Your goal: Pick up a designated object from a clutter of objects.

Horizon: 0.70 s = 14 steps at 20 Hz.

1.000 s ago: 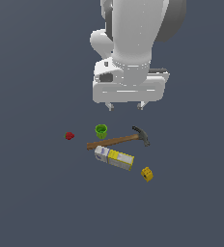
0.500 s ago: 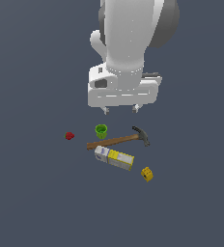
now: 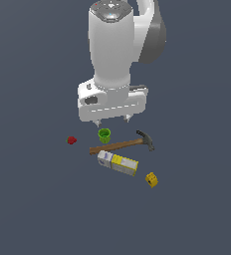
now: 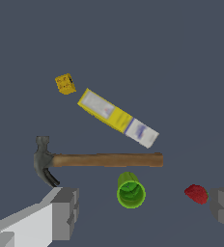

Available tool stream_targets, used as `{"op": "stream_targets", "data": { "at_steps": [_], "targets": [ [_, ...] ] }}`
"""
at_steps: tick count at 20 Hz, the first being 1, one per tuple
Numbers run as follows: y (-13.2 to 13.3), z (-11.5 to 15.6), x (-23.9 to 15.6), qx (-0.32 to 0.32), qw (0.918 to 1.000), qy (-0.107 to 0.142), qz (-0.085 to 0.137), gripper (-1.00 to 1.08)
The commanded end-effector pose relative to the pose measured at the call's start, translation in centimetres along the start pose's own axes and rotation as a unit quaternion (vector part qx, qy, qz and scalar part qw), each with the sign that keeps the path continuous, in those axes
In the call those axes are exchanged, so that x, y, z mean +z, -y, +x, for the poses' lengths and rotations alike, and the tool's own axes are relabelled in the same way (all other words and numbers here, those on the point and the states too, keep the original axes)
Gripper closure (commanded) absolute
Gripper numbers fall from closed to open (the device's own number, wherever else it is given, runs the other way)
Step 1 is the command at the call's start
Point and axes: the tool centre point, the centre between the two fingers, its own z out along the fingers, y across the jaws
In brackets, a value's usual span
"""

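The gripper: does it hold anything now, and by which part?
Nothing is held. The gripper hangs open above the green cup, apart from the red lump.

Everything rests on a flat, matt, dark grey-blue ground (image 3: 33,209) with no texture. The arm (image 3: 112,45) looks like smooth white plastic with a soft sheen; the fingers (image 4: 65,212) are matt grey. The hammer (image 3: 118,145) has a brown wooden handle with faint grain and a dark, dull metal head. The cup (image 3: 104,135) looks like smooth bright green plastic. The box (image 3: 118,163) looks like printed card, yellow and white, matt. The red lump (image 3: 71,140) has a slightly bumpy, matt skin. The block (image 3: 151,179) is yellow, studded, plastic-looking.
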Motion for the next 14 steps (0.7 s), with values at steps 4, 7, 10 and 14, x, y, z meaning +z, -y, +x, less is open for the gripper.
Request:
{"op": "stream_targets", "data": {
  "at_steps": [4,7,10,14],
  "targets": [
    [-2.8,-0.6,2.3,-0.048,0.9988,0.001,-0.002,-0.92],
    [-4.2,-1.1,3.5,-0.074,0.9972,0.002,-0.003,-0.92],
    [-5.7,-1.6,4.7,-0.101,0.9949,0.002,-0.004,-0.92],
    [-7.5,-2.3,6.4,-0.136,0.9907,0.003,-0.004,-0.92]
  ]
}}
